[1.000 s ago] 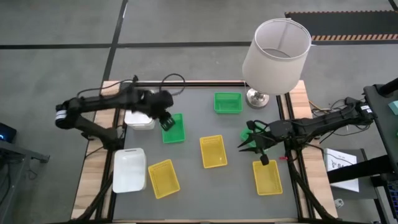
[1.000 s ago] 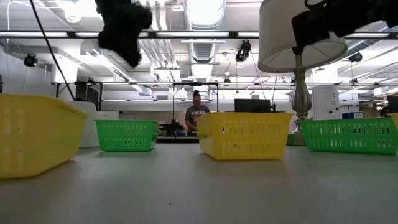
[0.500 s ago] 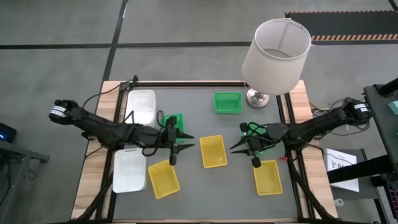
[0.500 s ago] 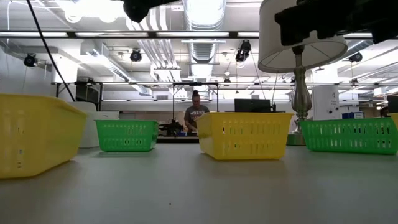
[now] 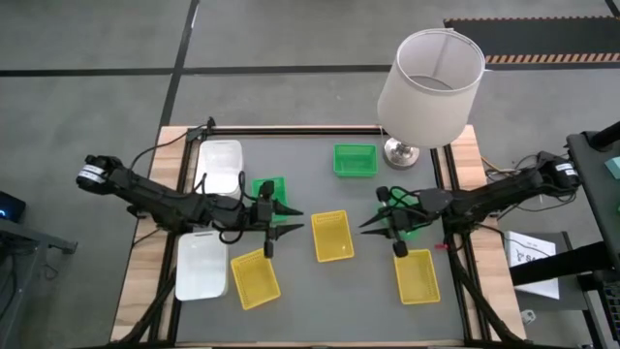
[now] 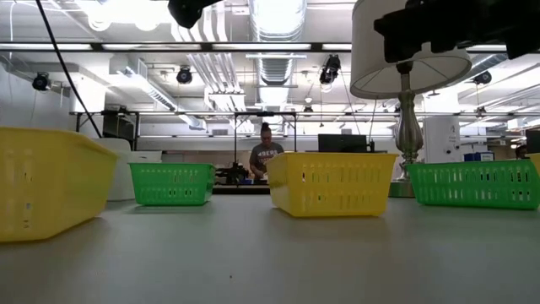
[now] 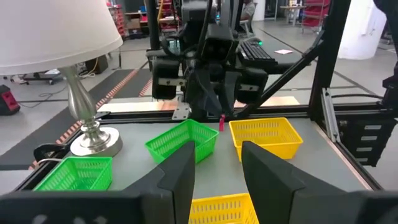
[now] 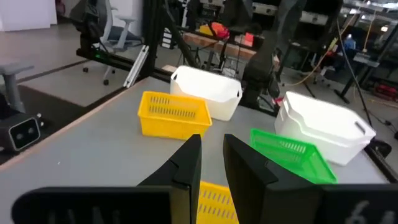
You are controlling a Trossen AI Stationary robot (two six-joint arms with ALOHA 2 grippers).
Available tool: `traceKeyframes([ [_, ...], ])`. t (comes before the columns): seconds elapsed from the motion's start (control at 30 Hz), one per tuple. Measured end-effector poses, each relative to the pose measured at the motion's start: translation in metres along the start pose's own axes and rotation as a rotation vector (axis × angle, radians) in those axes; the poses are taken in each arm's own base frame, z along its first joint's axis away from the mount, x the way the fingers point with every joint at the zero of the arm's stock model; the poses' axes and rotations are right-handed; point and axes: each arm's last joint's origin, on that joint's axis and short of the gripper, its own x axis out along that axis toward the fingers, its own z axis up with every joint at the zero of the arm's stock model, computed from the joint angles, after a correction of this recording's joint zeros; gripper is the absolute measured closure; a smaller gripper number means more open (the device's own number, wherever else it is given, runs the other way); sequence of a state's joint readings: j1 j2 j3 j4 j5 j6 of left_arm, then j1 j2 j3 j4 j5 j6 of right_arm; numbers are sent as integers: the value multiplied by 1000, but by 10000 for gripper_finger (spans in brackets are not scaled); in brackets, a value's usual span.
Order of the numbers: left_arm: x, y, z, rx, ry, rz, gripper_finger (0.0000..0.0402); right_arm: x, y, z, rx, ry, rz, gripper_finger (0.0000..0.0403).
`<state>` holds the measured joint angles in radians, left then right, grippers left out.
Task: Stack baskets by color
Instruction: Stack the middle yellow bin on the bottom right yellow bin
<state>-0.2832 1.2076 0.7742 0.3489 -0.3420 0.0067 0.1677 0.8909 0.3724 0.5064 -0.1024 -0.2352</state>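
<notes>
Both grippers hang level over the table's middle, facing each other across the middle yellow basket (image 5: 332, 236). My left gripper (image 5: 298, 220) is open and empty, and so is my right gripper (image 5: 363, 224), with a narrow gap (image 8: 212, 140). One green basket (image 5: 269, 188) lies partly under my left arm, another (image 5: 402, 219) under my right gripper, a third (image 5: 355, 160) stands at the far side. White baskets (image 5: 220, 165) (image 5: 201, 264) sit on the left. Two more yellow baskets (image 5: 255, 278) (image 5: 417, 275) rest near the front edge.
A large white lampshade on a metal-foot lamp (image 5: 429, 85) stands at the far right corner. Wooden table edges (image 5: 143, 262) run along left and right. Bare grey table surface lies between the far green basket and the middle yellow one.
My left gripper has swung from above the left green basket toward the near side and the table's middle, tipping from pointing down to level, fingers now toward the right. The green basket stays put. My right gripper has tipped a little up toward level.
</notes>
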Motion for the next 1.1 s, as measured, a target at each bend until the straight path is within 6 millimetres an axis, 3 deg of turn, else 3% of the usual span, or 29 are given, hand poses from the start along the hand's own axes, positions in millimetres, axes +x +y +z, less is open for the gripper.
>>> traceKeyframes([
  [0.33,10,-3,-11,9,37,0,285,-4,-2,-21,77,84,-219,342],
  [0.73,22,-8,-24,-54,73,3,285,-5,-2,-23,119,111,-221,338],
  [1.1,23,-8,-25,-130,76,12,285,2,-9,-5,95,216,-259,259],
])
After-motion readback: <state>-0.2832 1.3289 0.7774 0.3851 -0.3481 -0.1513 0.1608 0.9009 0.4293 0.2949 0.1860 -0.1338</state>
